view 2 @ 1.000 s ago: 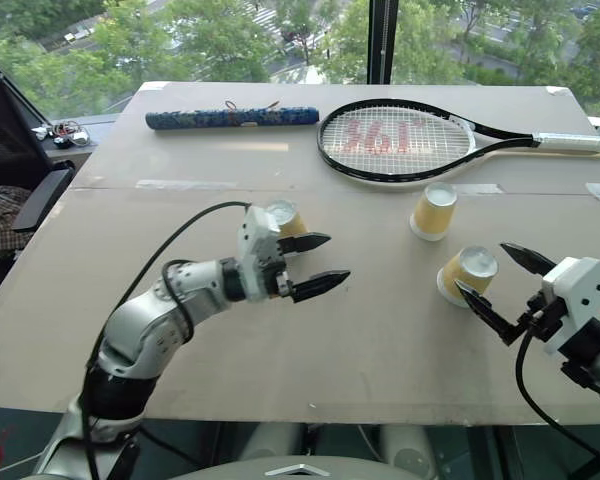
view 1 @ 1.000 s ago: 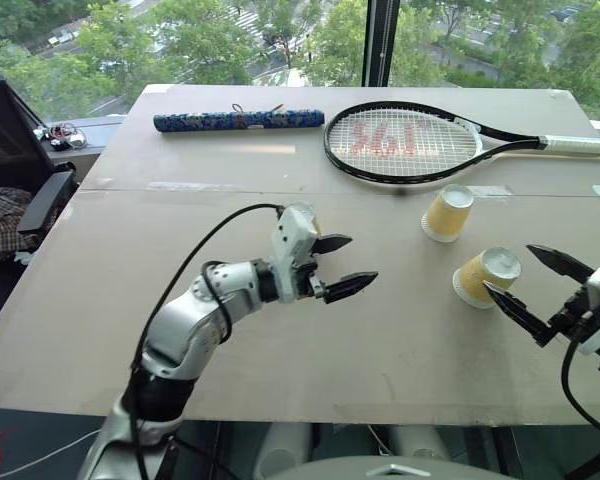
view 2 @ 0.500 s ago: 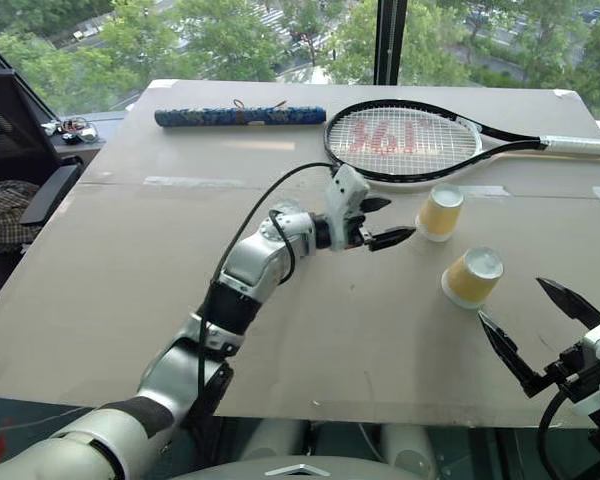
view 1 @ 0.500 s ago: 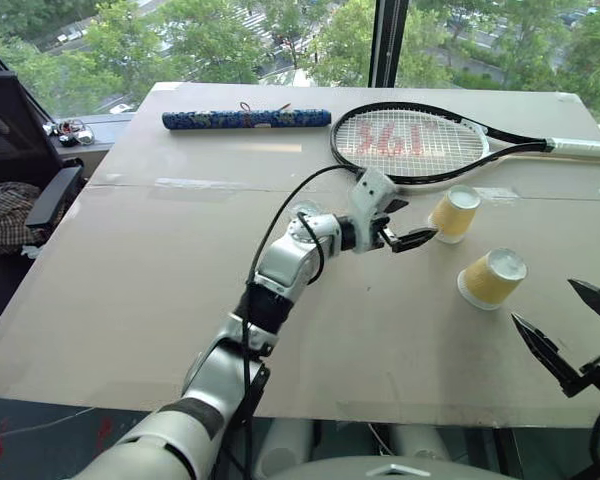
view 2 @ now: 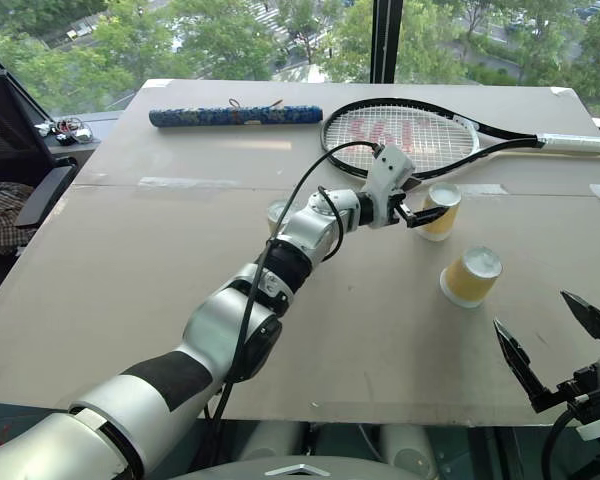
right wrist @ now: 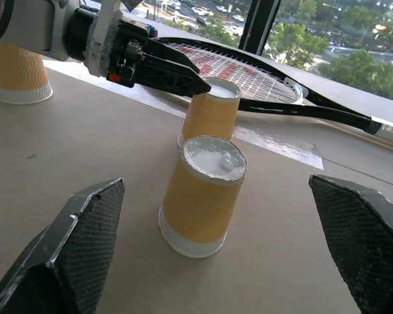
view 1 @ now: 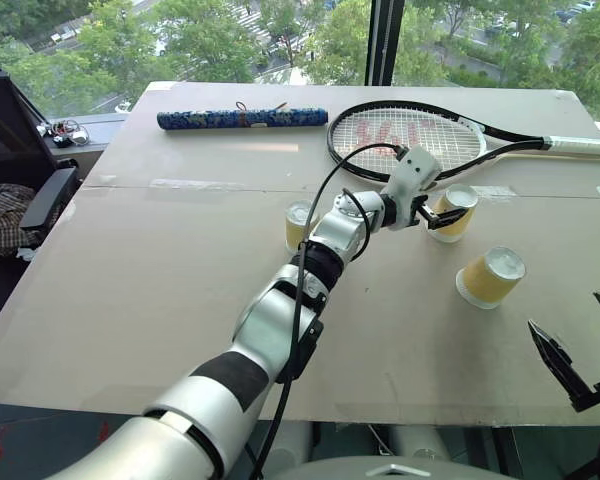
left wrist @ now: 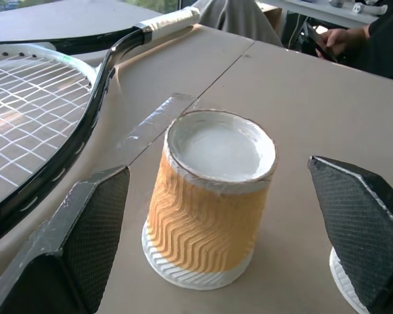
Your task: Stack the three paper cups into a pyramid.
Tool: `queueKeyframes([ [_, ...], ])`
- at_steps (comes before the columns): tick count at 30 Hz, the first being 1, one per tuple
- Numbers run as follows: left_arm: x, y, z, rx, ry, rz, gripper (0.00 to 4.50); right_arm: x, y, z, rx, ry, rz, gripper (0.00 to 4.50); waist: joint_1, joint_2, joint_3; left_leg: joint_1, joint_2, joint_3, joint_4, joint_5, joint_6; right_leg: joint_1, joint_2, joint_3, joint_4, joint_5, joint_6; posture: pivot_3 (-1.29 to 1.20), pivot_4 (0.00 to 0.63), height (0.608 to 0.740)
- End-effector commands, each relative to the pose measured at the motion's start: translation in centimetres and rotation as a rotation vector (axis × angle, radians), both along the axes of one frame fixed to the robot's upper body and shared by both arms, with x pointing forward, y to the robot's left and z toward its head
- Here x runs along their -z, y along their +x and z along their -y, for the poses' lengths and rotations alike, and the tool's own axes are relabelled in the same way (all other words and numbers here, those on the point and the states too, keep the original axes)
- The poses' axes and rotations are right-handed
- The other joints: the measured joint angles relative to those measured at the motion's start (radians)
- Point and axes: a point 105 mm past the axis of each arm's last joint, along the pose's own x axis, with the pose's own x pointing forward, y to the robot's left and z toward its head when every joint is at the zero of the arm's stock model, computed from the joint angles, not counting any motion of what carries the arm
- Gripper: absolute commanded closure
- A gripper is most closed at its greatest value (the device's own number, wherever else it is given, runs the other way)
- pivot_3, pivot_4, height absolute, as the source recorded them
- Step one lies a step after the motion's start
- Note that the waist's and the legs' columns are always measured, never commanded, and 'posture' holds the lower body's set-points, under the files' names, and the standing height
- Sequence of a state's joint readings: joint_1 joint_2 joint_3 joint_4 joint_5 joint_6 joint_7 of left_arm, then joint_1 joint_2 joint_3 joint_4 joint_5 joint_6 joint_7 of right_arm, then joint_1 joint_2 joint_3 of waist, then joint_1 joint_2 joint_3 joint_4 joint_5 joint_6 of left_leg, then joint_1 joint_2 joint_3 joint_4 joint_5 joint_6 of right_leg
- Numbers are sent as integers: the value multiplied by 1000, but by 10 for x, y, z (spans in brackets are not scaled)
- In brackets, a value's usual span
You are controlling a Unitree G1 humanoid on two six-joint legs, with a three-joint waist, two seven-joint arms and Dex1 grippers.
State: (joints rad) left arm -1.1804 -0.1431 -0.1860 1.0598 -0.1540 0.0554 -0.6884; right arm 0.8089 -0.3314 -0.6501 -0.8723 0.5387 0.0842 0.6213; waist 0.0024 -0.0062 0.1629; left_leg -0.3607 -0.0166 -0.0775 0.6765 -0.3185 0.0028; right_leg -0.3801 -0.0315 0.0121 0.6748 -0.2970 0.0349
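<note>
Three paper cups stand upside down on the table: one left of centre, one by the racket head, one nearer the front. My left gripper is open, reaching level across the table, and its fingers flank the cup by the racket without closing on it. My right gripper is open and empty near the table's front right edge, pointing at the nearer cup from a short distance. The right wrist view also has the left gripper's fingers beside the far cup.
A tennis racket lies behind the cups, its handle toward the right. A blue patterned roll lies at the back left. A tape strip runs along the table seam. A person's hand is beyond the table's right side.
My left arm has stretched forward and to the right, from mid-table to the cup by the racket. My right gripper has pulled back from the nearer cup toward the front edge.
</note>
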Motion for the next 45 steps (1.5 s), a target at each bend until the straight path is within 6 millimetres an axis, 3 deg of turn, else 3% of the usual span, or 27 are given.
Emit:
queueKeyframes([
  [1,-9,-2,9,18,-13,37,0,-12,-5,-3,21,-40,49,37,0,0,0,0,0,0,0,0,0,0,0,0,0,0,0,0,150,740],
  [6,-8,-2,13,18,-7,38,0,-12,-9,-4,43,-45,48,37,0,0,0,-1,0,0,0,0,0,-1,0,0,1,0,0,0,150,740],
  [7,-9,-2,14,15,-8,39,259,-12,-10,-4,48,-46,50,8,0,0,0,-1,0,0,0,0,0,-1,0,0,1,0,1,0,150,740],
  [10,-10,-5,17,34,-22,41,1272,-11,-12,-4,59,-46,51,0,-1,0,0,0,0,0,0,0,0,-1,-1,0,2,0,1,0,150,740],
  [16,-12,-8,20,58,-36,50,4170,-9,-15,-5,78,-42,48,0,-3,0,0,0,0,0,0,0,0,-2,-1,0,3,0,1,0,150,740],
  [17,-13,-8,19,64,-40,53,4460,-8,-16,-5,77,-42,47,0,-3,0,0,0,0,0,0,0,0,-2,-1,0,3,0,1,0,150,740],
  [21,-16,-11,13,112,-72,57,4460,-6,-13,-5,71,-43,45,0,-5,0,0,0,0,0,0,0,0,-2,-1,0,3,0,1,0,150,740],
  [24,-19,-11,-2,135,-108,92,4460,-5,-7,-7,52,-32,52,0,-8,0,0,0,0,0,0,0,0,-2,-1,0,3,0,1,0,150,740],
  [29,-25,-20,-27,180,-180,104,2573,-5,2,-10,27,-15,62,0,-18,1,0,1,1,1,0,0,-1,-2,-1,2,4,0,1,0,150,740],
  [34,-48,-60,-74,274,-297,129,116,-8,24,-11,-7,28,80,0,-21,2,-1,1,3,-1,1,1,-1,-3,-3,4,5,0,0,0,150,740],
  [38,-54,-79,-102,257,-292,94,44,-10,46,-6,3,45,82,0,-4,3,-1,0,3,-4,6,1,-1,-1,-4,1,6,0,0,0,150,740],
  [41,-56,-80,-116,196,-250,115,44,-13,58,-2,-10,77,85,0,9,2,-1,0,1,-5,8,1,-1,1,-5,0,5,0,0,0,150,740],
  [45,-79,-81,-144,135,-269,166,44,-29,77,7,-31,120,126,0,2,3,-2,1,1,-4,9,0,-1,1,-4,2,6,1,1,0,150,740],
])
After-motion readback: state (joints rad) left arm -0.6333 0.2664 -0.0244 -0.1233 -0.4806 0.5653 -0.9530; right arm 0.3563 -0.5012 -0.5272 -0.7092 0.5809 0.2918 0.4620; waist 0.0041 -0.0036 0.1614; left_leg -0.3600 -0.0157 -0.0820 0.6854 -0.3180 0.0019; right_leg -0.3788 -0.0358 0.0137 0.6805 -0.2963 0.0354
